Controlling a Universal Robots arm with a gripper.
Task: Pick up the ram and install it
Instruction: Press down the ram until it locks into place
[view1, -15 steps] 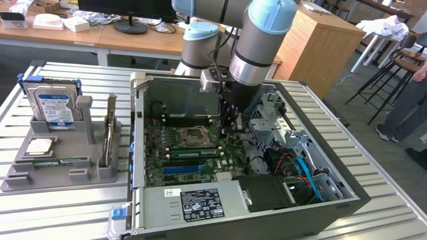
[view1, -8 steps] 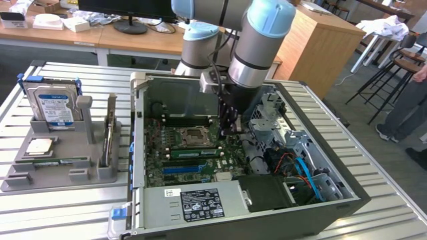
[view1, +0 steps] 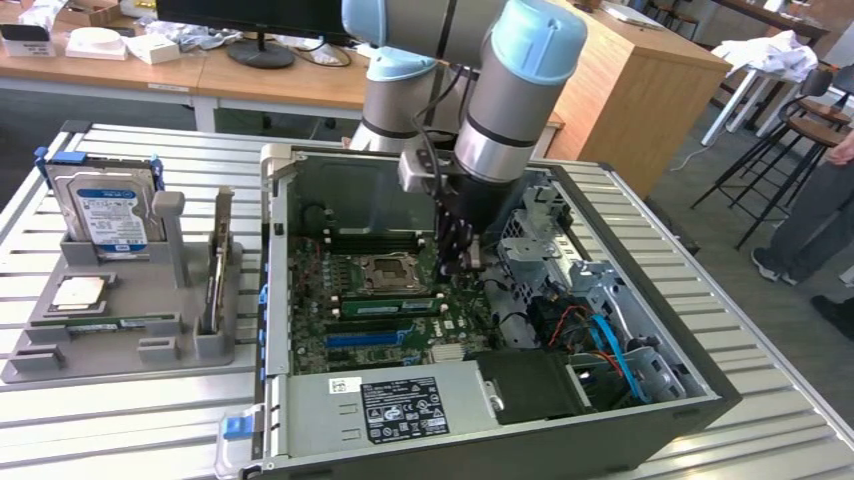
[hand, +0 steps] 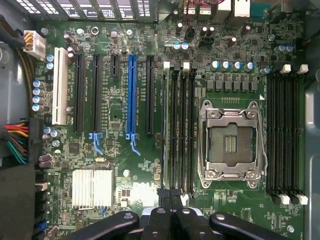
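Note:
The ram (view1: 388, 305) is a long green stick that sits in a memory slot beside the empty processor socket (view1: 386, 272) on the motherboard. In the wrist view it shows edge-on as a thin strip (hand: 166, 125) in the bank of dark slots next to the socket (hand: 231, 142). My gripper (view1: 455, 262) hangs inside the open computer case, just above the end of those slots. Its black fingers (hand: 161, 216) are pressed together with nothing between them, right over the slot end by the latches.
The open case (view1: 694, 385) fills the table's middle, with cables and a drive cage on the exterior view's right. On the left, a grey holder (view1: 80, 360) carries a blue-labelled hard drive (view1: 110, 215), a square silver chip (view1: 78, 292) and a thin upright card (view1: 216, 272). A person's legs (view1: 814, 220) stand at the far right.

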